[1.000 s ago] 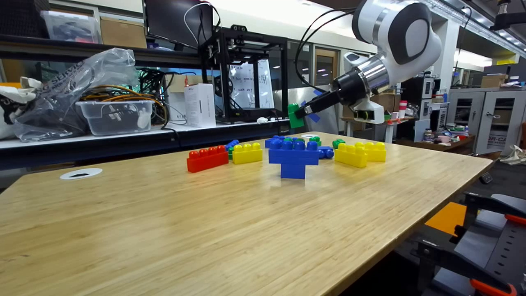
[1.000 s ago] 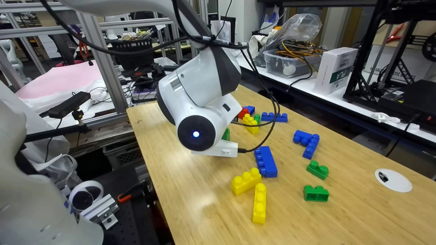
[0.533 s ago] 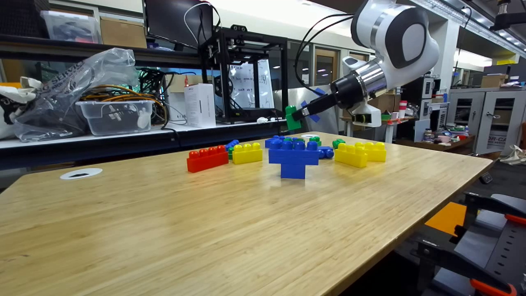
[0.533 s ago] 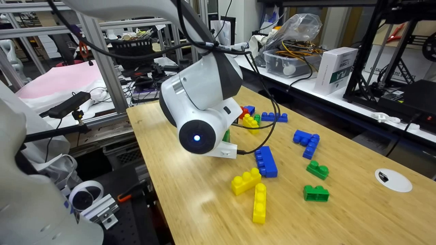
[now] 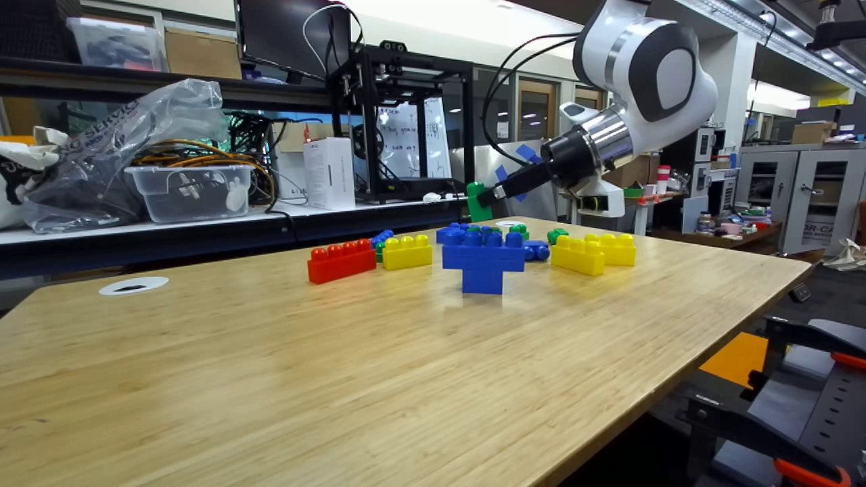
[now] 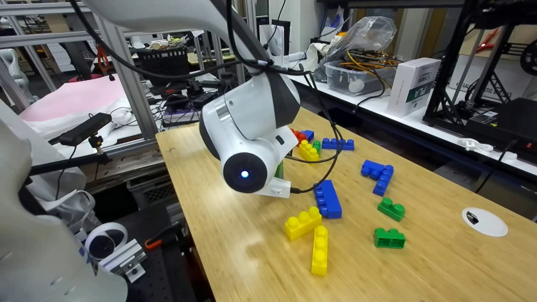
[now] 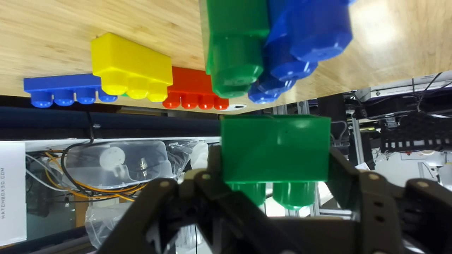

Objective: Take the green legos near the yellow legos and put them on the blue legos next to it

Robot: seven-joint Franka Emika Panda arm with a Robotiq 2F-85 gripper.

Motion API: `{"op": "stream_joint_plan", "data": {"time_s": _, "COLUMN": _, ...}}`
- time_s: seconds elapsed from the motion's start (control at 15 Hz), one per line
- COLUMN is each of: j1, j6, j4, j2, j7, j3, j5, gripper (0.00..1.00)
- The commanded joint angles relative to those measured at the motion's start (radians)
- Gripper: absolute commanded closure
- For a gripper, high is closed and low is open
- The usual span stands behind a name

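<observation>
Gripping a bright green two-stud plastic brick (image 7: 275,148) in the end effector (image 7: 277,164), with jaws clamped on its opposite ends and apart only by its length. Holding it aloft over the desk (image 5: 338,379), studs up, slightly tilted. Done, by the look of it: the grasp and the lift. Not yet done: the placing. Most likely left: lining up, pressing down, letting go, backing away.

Next, going outward, in an exterior view: a chunky, cross-like pile of bright blue plastic bricks (image 5: 484,260), standing on the desk without the held brick on top. In the wrist view, just beside its studs: a second green plastic brick (image 7: 236,53); joined or merely near, cannot tell. Farther out: the wider group of low bright yellow plastic bricks (image 5: 593,256). Well apart from these: a single bright red plastic brick (image 5: 342,262), near a shorter bright yellow plastic brick (image 5: 407,254).
</observation>
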Motion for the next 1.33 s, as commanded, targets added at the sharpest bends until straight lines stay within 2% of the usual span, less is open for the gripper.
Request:
{"op": "stream_joint_plan", "data": {"time_s": 0.0, "j1": 0.009, "j6": -0.016, "j4": 0.021, "j2": 0.038, "j7": -0.007, "j3": -0.005, "j5": 0.030, "gripper": 0.55}}
{"op": "stream_joint_plan", "data": {"time_s": 0.67, "j1": 0.034, "j6": -0.020, "j4": 0.059, "j2": 0.053, "j7": -0.007, "j3": -0.001, "j5": 0.034, "gripper": 0.55}}
{"op": "stream_joint_plan", "data": {"time_s": 1.27, "j1": 0.026, "j6": -0.027, "j4": 0.050, "j2": 0.055, "j7": -0.007, "j3": -0.014, "j5": 0.067, "gripper": 0.55}}
